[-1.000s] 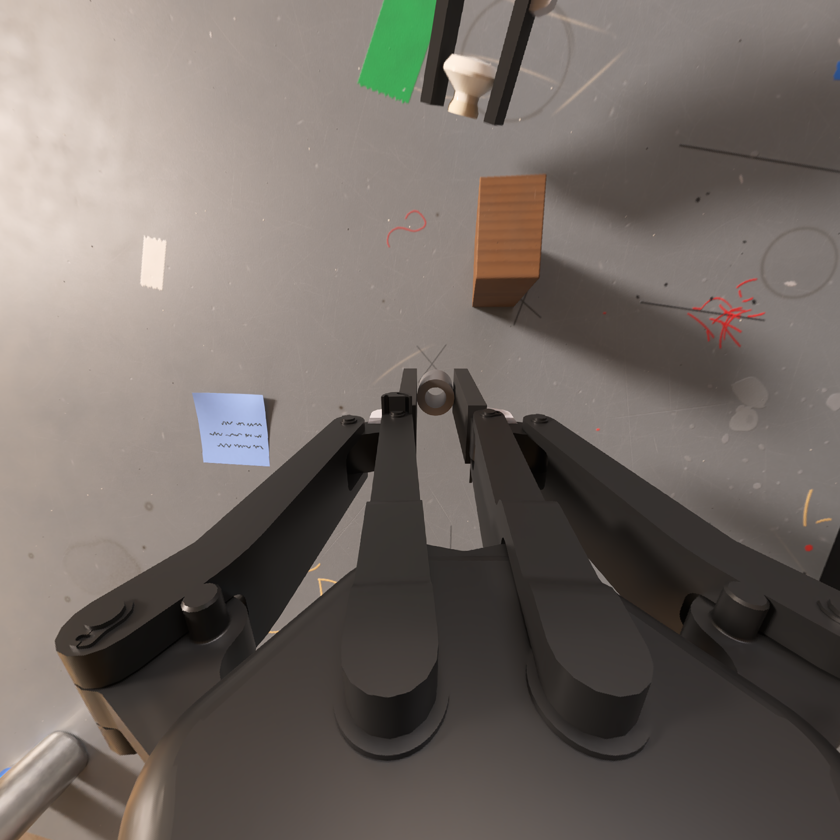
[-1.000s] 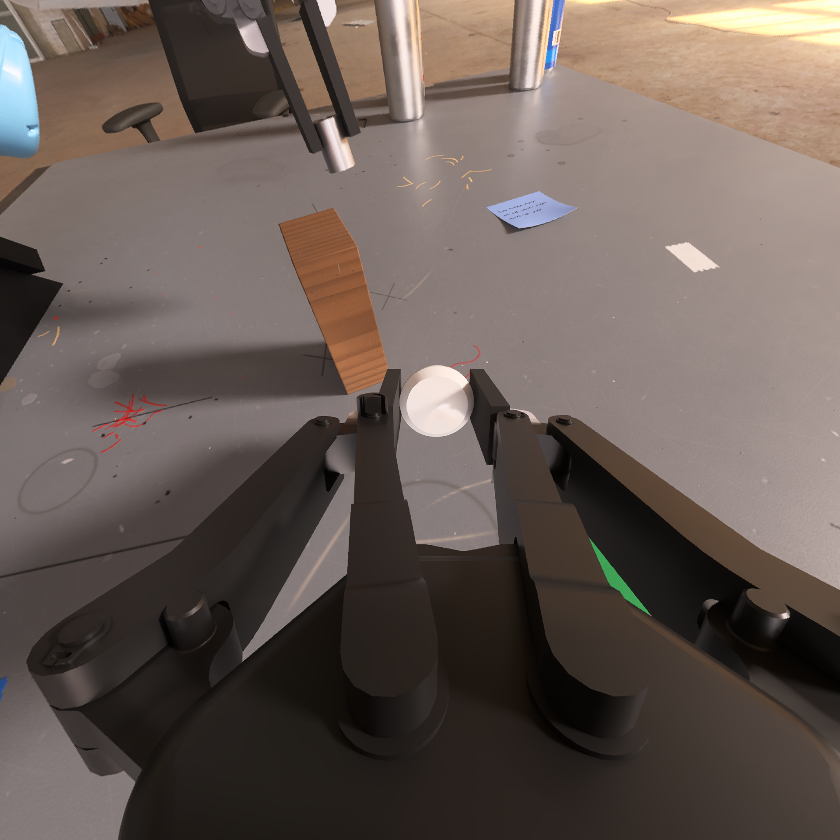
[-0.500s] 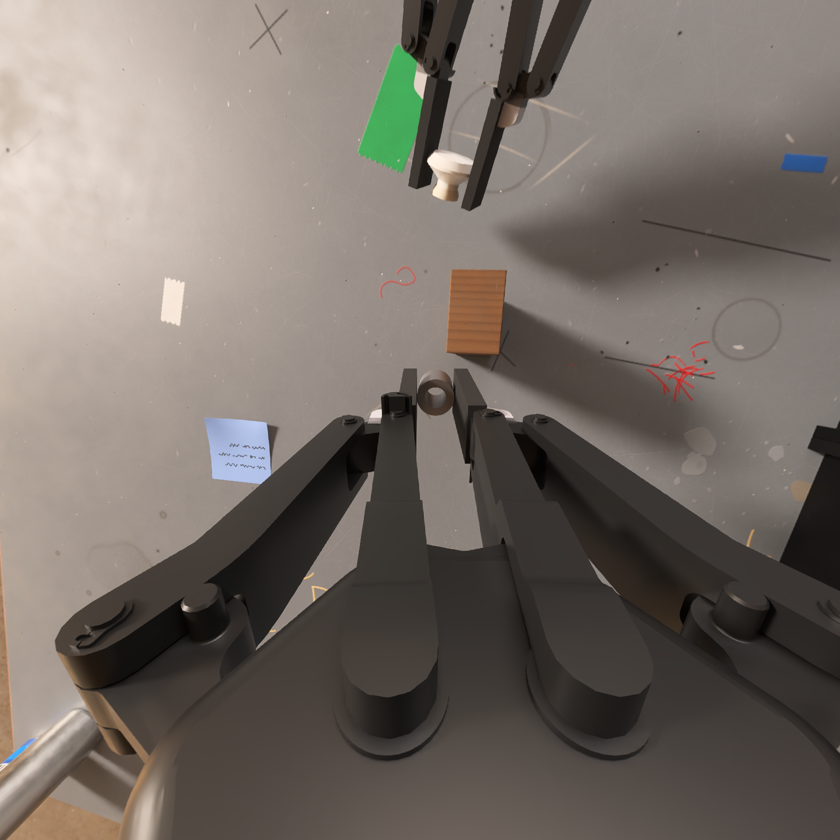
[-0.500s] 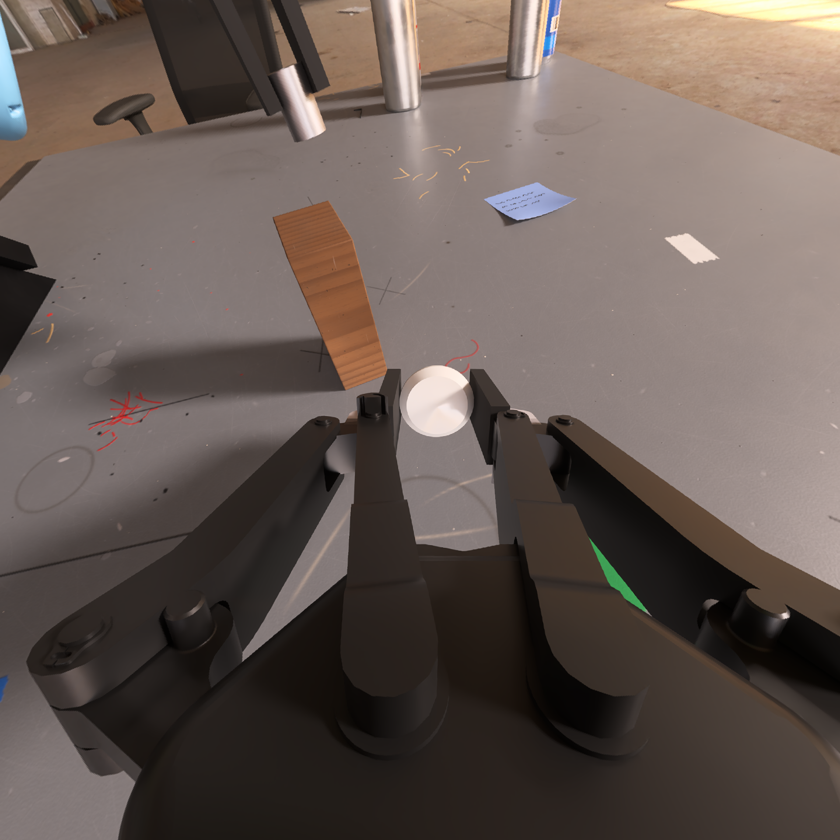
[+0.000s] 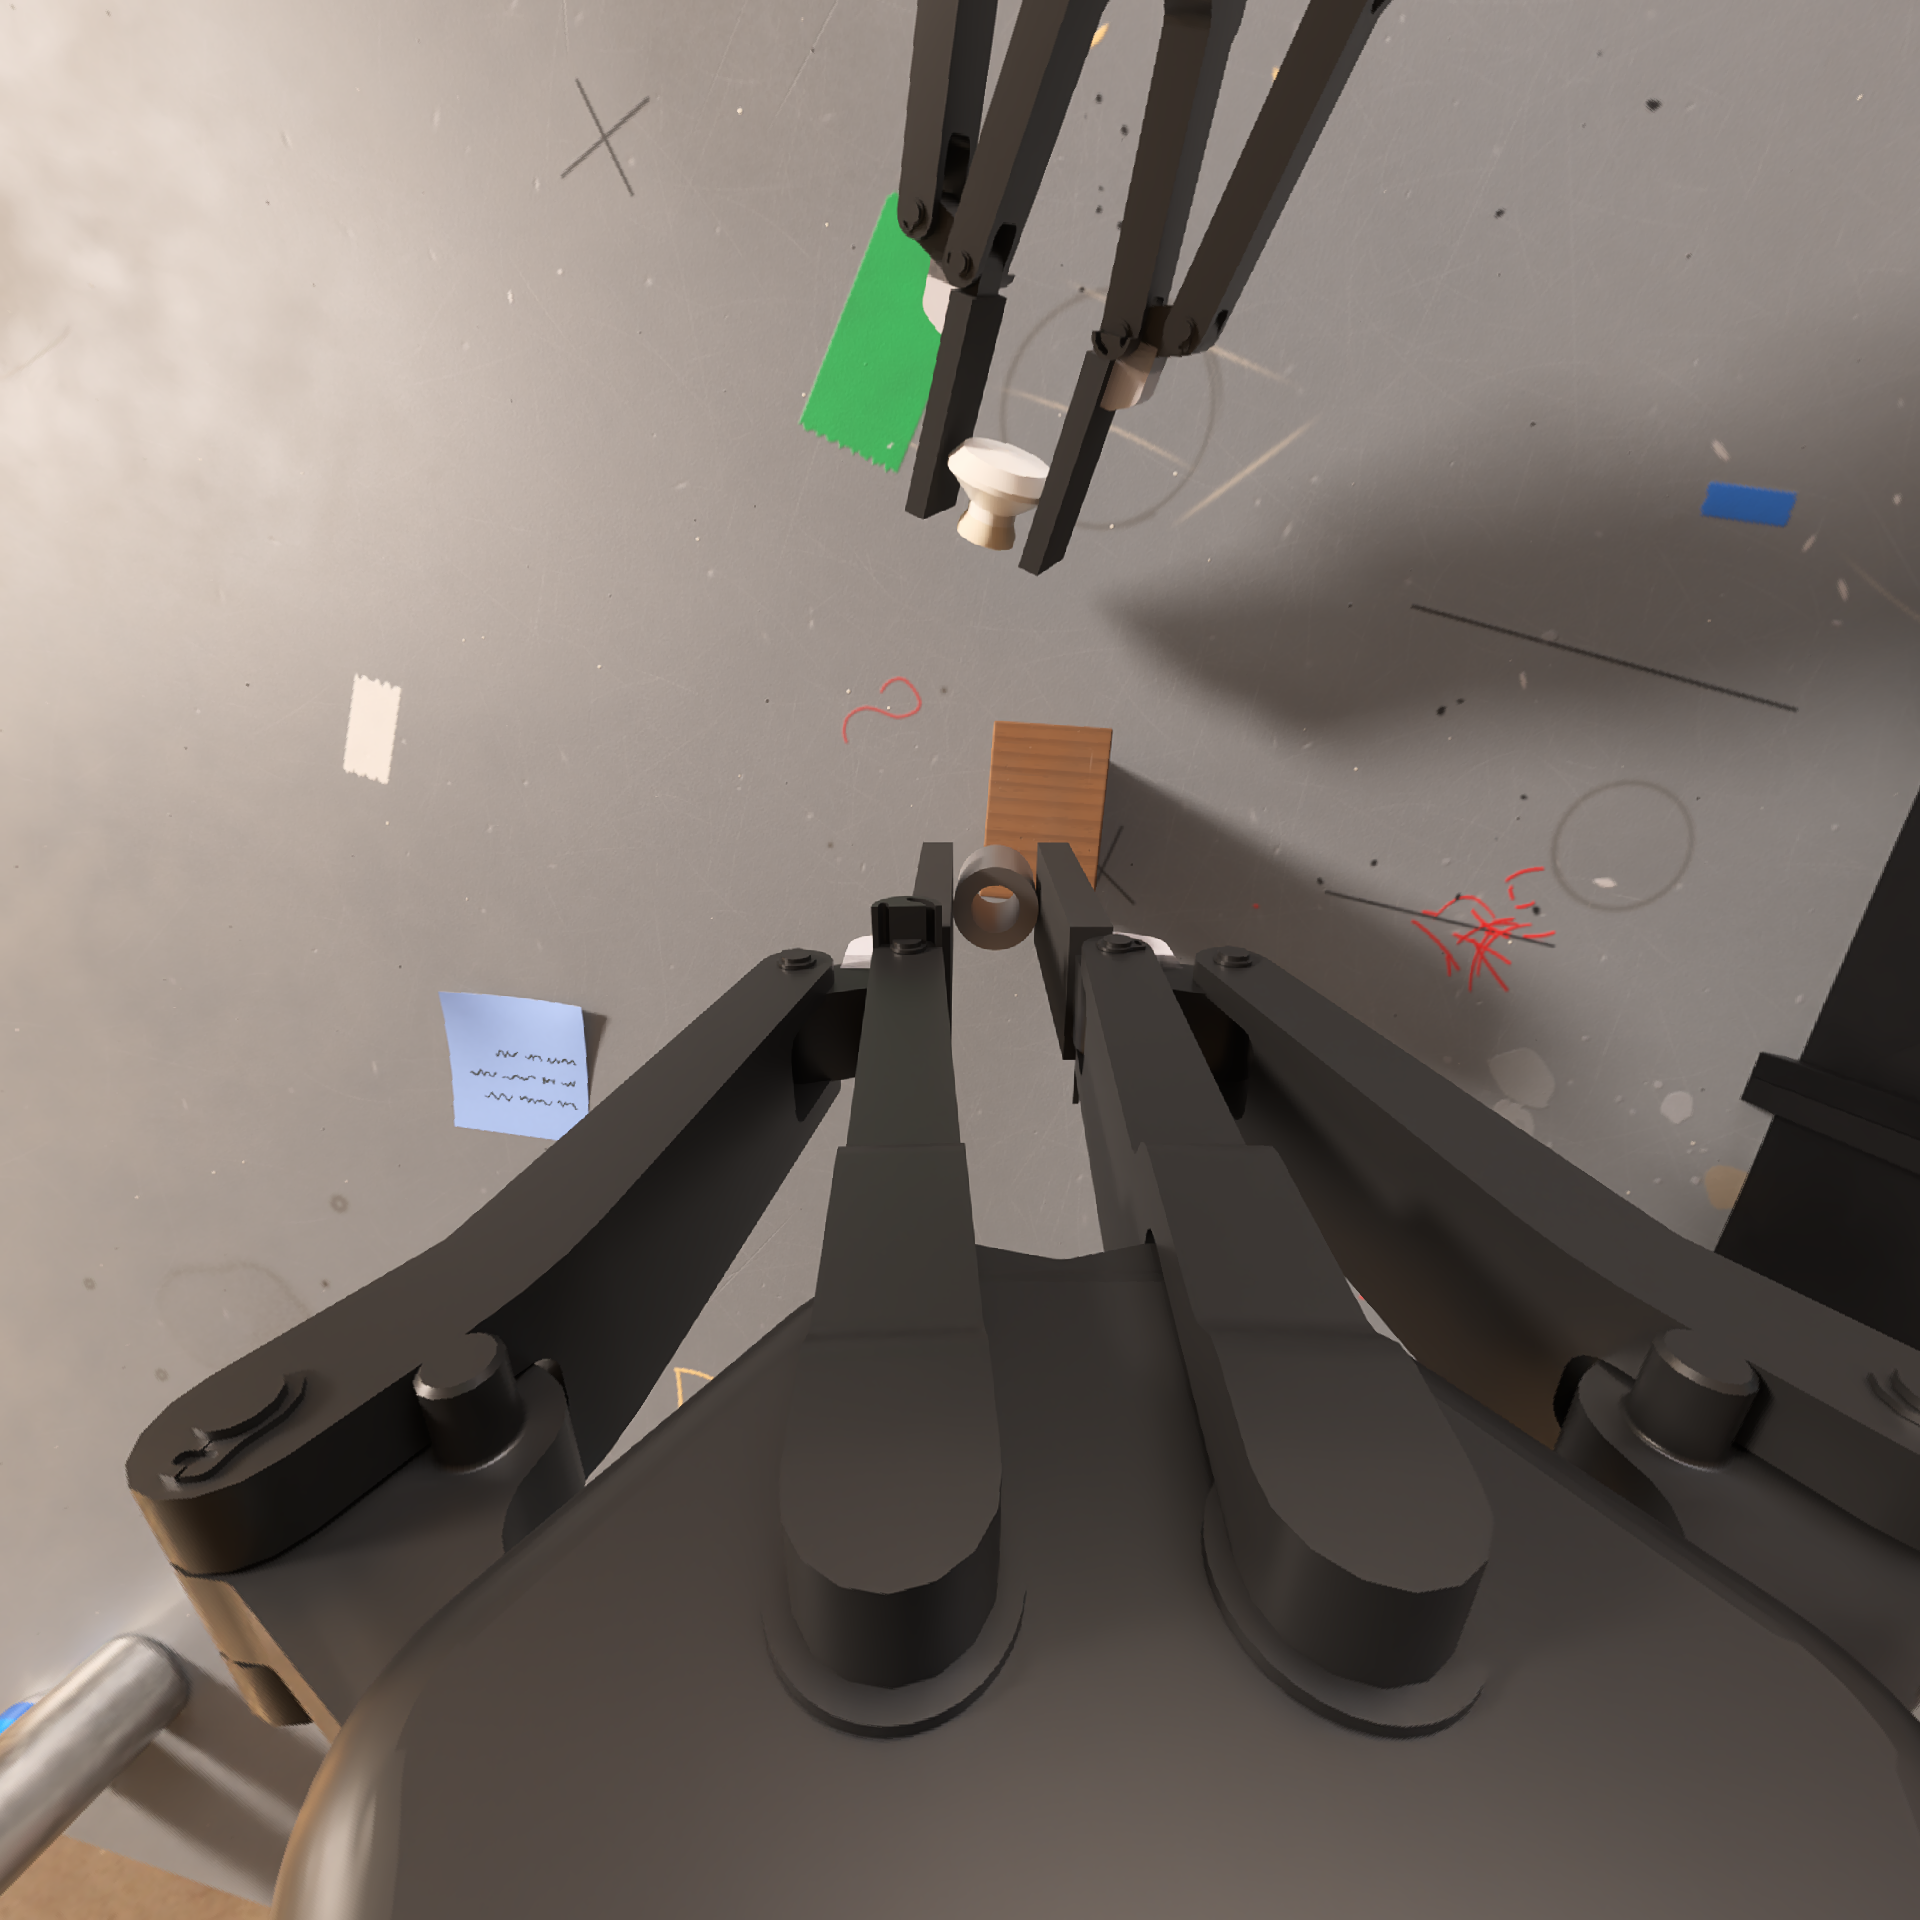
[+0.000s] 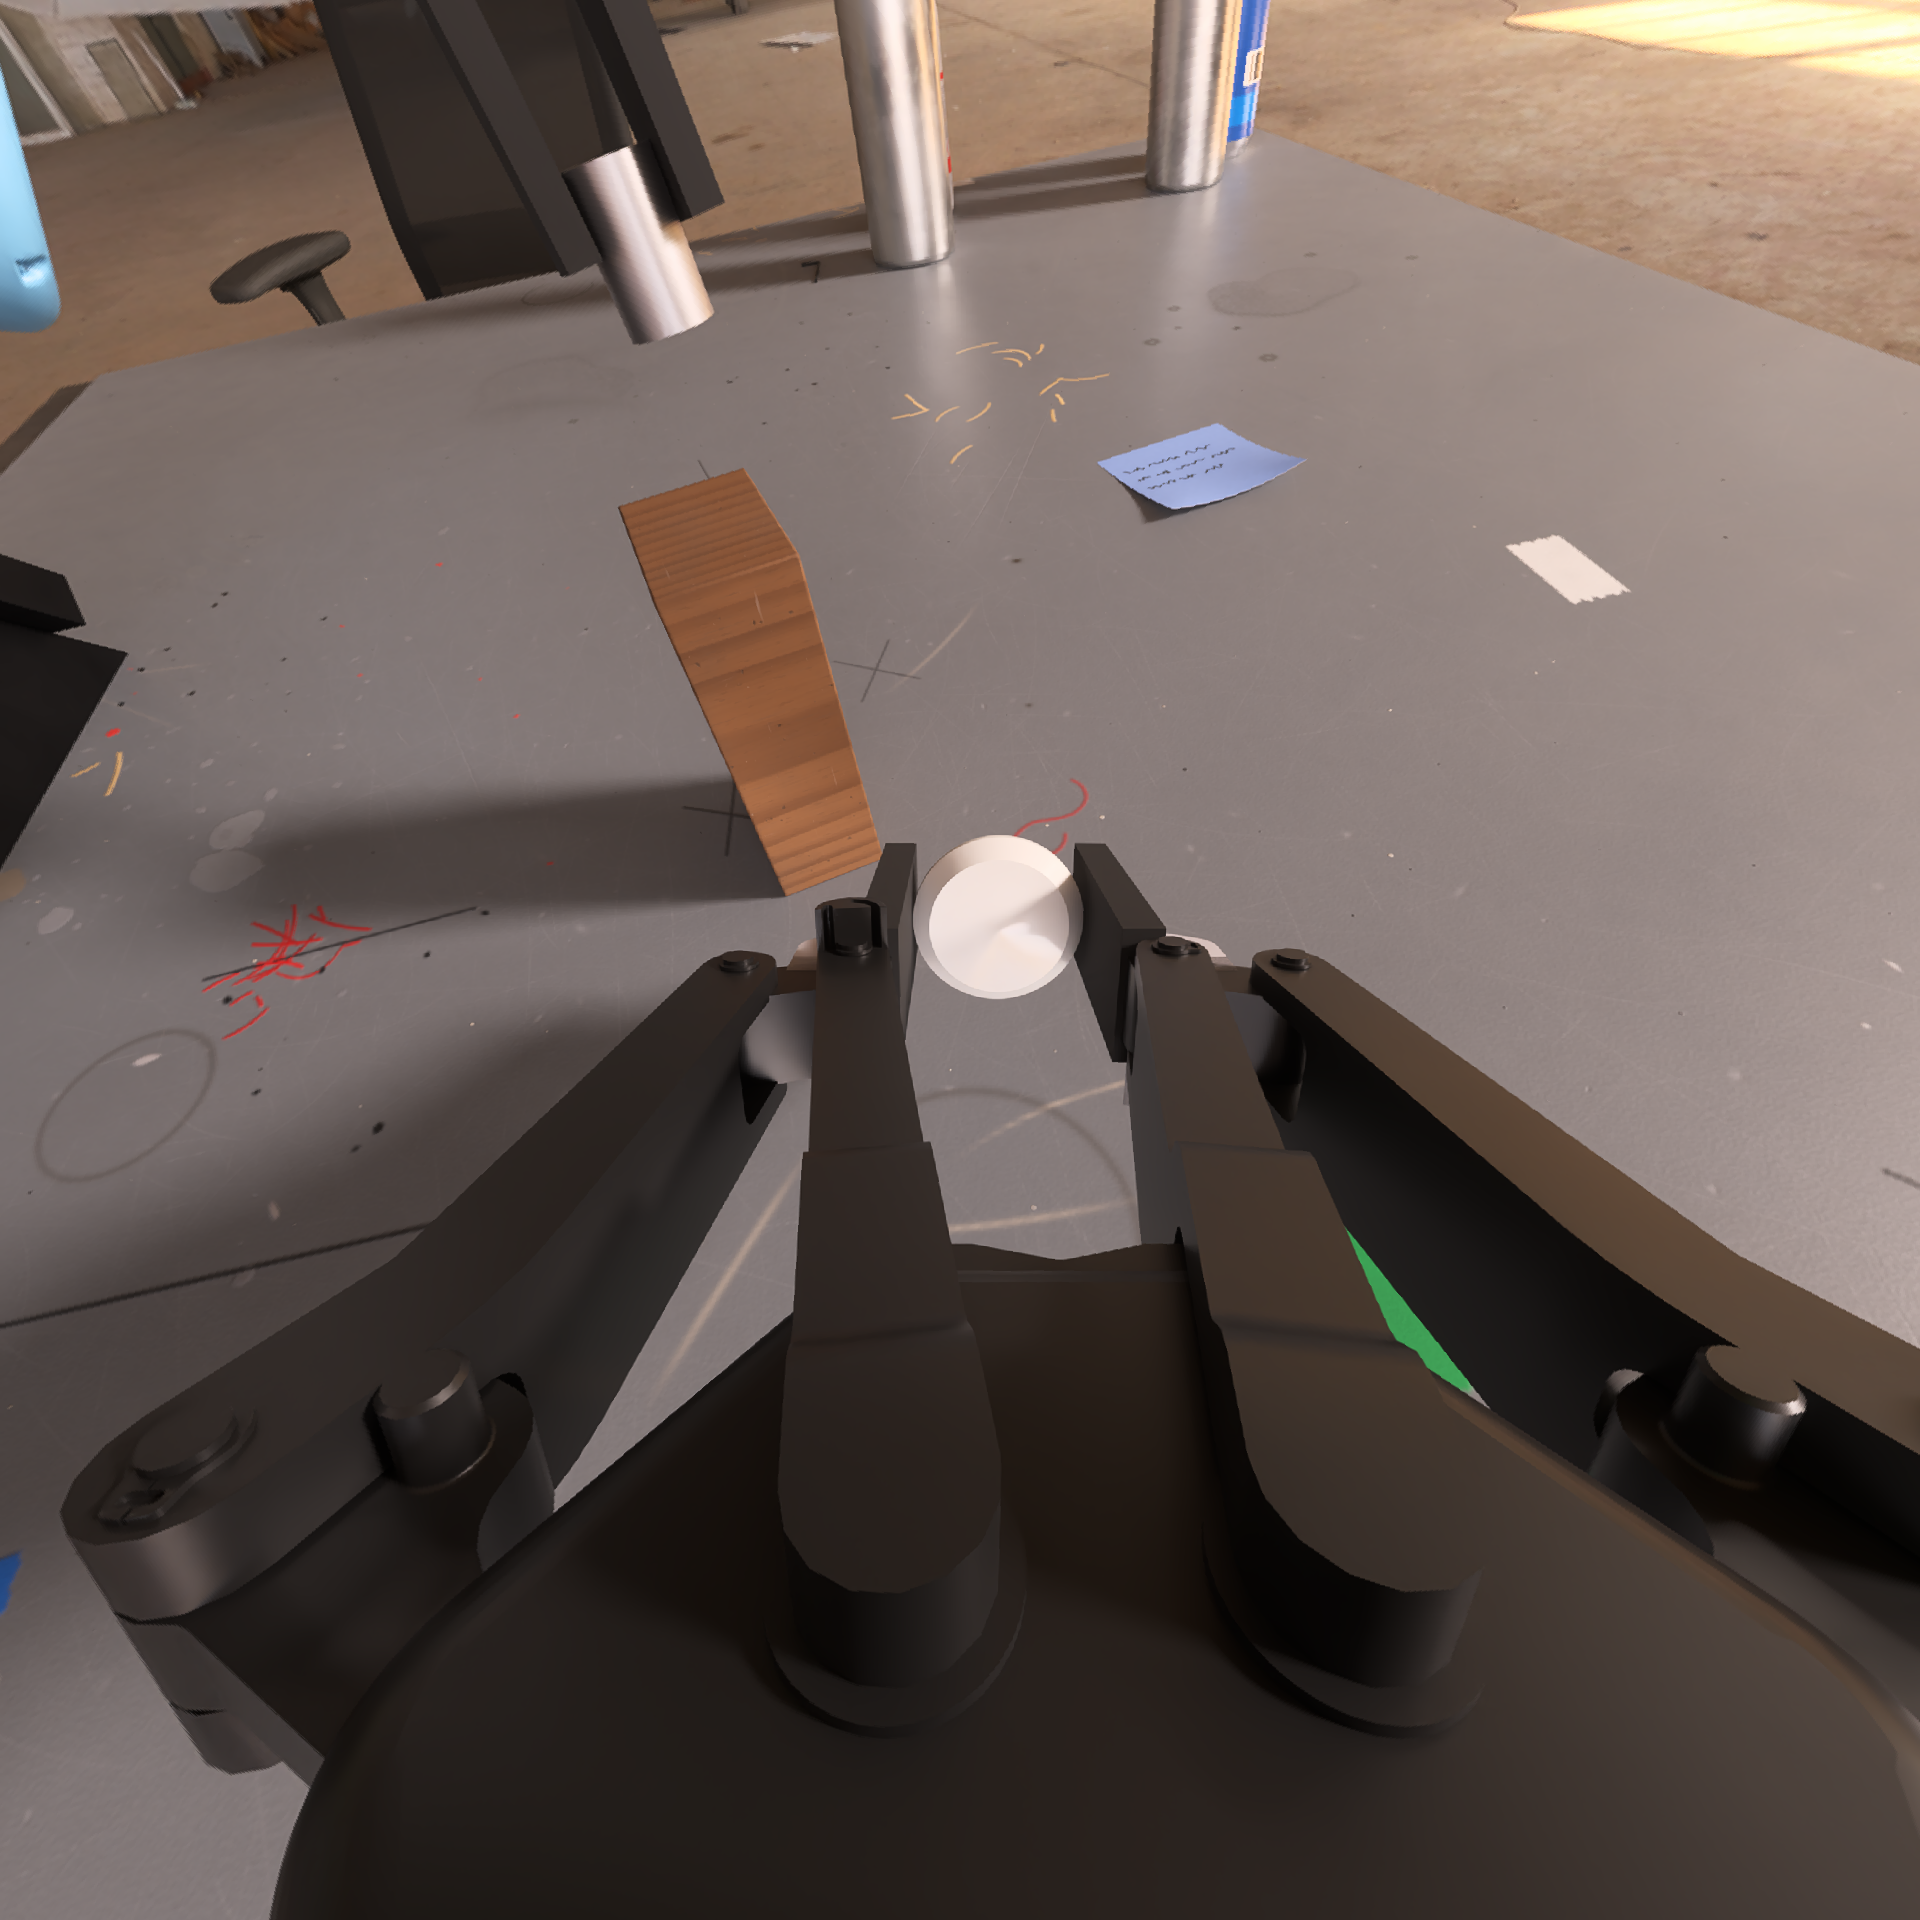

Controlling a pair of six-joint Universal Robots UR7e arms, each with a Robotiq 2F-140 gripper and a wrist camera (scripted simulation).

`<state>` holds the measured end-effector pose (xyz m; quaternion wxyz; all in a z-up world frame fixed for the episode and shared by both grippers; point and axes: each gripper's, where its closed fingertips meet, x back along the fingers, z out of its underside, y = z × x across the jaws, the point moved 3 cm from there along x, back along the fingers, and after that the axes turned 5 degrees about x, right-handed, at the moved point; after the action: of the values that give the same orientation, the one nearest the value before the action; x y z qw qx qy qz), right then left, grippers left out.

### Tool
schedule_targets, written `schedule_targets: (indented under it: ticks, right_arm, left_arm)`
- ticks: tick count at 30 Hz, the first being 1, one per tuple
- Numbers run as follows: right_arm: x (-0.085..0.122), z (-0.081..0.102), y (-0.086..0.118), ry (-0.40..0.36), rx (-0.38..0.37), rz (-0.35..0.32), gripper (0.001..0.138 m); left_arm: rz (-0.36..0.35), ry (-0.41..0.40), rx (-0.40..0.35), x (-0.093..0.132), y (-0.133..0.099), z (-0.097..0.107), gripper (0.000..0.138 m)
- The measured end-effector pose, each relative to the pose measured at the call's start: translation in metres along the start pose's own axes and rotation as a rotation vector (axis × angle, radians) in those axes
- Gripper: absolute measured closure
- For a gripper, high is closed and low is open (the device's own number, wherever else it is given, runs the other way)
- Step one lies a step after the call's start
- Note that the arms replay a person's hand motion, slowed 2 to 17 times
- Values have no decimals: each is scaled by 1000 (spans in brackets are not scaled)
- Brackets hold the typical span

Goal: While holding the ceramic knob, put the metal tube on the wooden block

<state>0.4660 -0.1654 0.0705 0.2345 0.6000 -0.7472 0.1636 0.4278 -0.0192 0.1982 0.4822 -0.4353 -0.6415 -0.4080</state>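
My left gripper (image 5: 995,896) is shut on the metal tube (image 5: 995,912), seen end-on, and holds it high above the grey table. The same tube (image 6: 636,247) shows in the right wrist view, up in the air beyond the wooden block. The wooden block (image 5: 1047,796) stands upright on the table just beyond my left fingertips; it also shows in the right wrist view (image 6: 750,665). My right gripper (image 6: 995,902) is shut on the white ceramic knob (image 6: 995,920), held above the table. In the left wrist view the knob (image 5: 995,488) hangs between the right gripper's fingers (image 5: 1060,468).
On the grey table (image 6: 1351,779) lie a blue sticky note (image 5: 516,1066), a green tape strip (image 5: 875,343), a white tape strip (image 5: 371,727) and a small blue tape strip (image 5: 1748,505). A black box (image 5: 1839,1132) stands at the right edge. Two metal posts (image 6: 899,125) stand at the far edge.
My left gripper has risen with the metal tube, so the block looks smaller and lies nearer my fingertips. The right gripper with the knob has hardly moved.
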Motion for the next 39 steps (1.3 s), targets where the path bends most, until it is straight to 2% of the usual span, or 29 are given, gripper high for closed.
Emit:
schedule_targets:
  ticks: [15, 29, 39]
  right_arm:
    - [2, -1, 0, -5, -3, 3, 99]
    - [2, -2, 1, -7, 1, 2, 99]
    - [2, -3, 2, -5, 5, -1, 99]
  left_arm:
    - [37, 4, 29, -7, -5, -13, 117]
    - [73, 7, 54, -15, -9, -16, 117]
    - [69, 22, 52, -18, -8, -16, 117]
